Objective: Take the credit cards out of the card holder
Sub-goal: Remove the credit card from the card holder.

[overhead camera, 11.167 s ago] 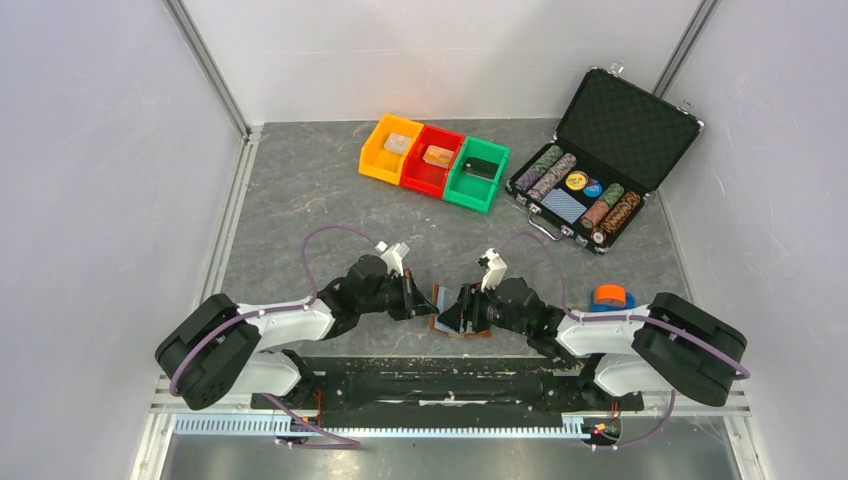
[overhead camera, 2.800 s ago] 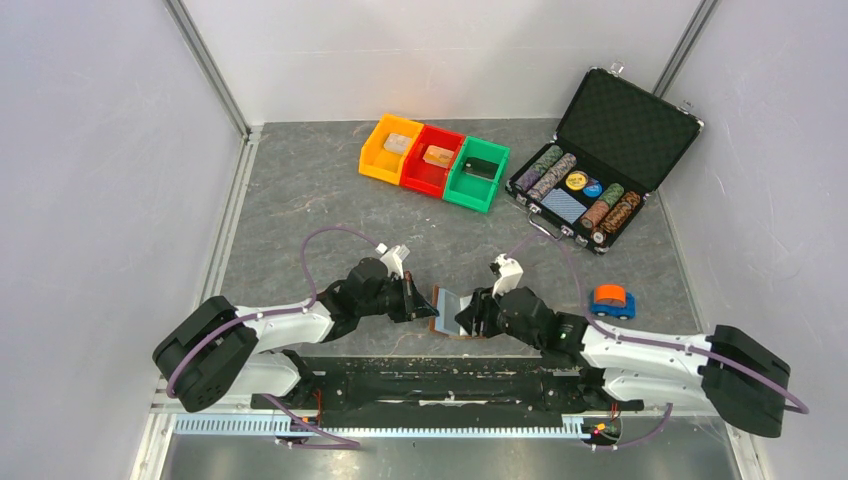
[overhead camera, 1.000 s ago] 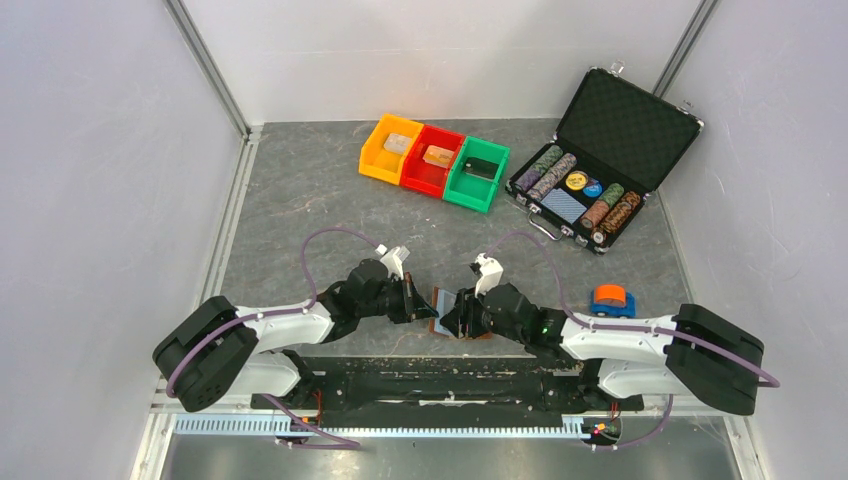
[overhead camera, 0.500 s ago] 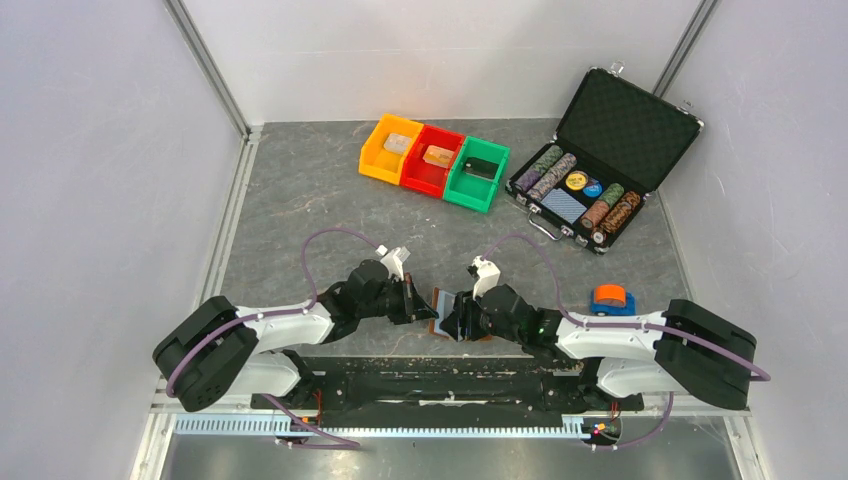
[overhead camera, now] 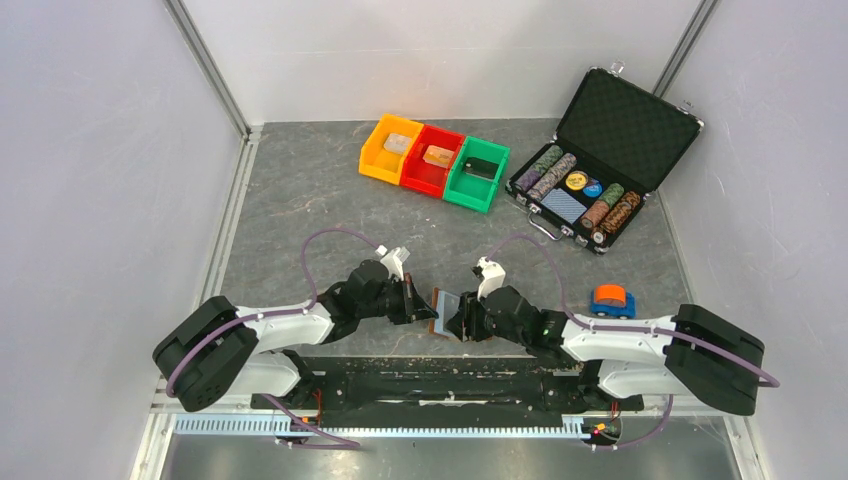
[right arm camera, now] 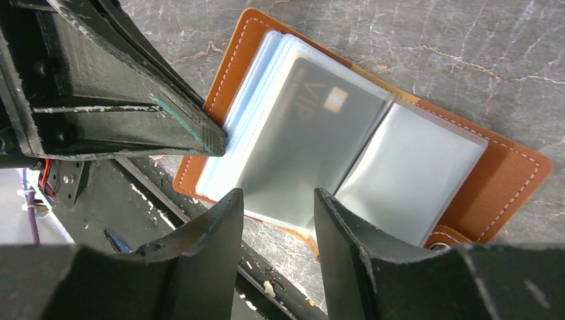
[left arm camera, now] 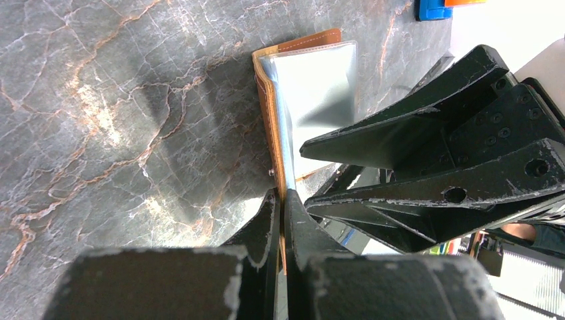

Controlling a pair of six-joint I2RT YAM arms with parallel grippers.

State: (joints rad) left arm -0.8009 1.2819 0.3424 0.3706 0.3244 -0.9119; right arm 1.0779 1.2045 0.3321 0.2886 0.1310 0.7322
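The card holder (overhead camera: 447, 305) lies spread open on the table between the two arms, brown leather (right arm camera: 506, 167) with pale translucent sleeves (left arm camera: 313, 80). One credit card (right arm camera: 300, 127), grey and printed VIP, shows inside a raised sleeve. My left gripper (left arm camera: 282, 200) is shut on the holder's left edge, pinning the leather and sleeves together (overhead camera: 425, 303). My right gripper (right arm camera: 276, 200) is open over the holder's near edge (overhead camera: 462, 322). The card's sleeve sits just beyond its fingertips (right arm camera: 233, 197), and nothing is between them.
Orange (overhead camera: 390, 147), red (overhead camera: 432, 158) and green (overhead camera: 477, 172) bins stand at the back centre. An open black chip case (overhead camera: 600, 160) is at the back right. A small blue and orange toy (overhead camera: 611, 300) sits behind my right arm. The black base rail (overhead camera: 440, 375) runs just in front of the holder's near edge.
My right gripper has shifted a little to the right and its jaws have narrowed slightly. The left gripper has kept its hold without moving.
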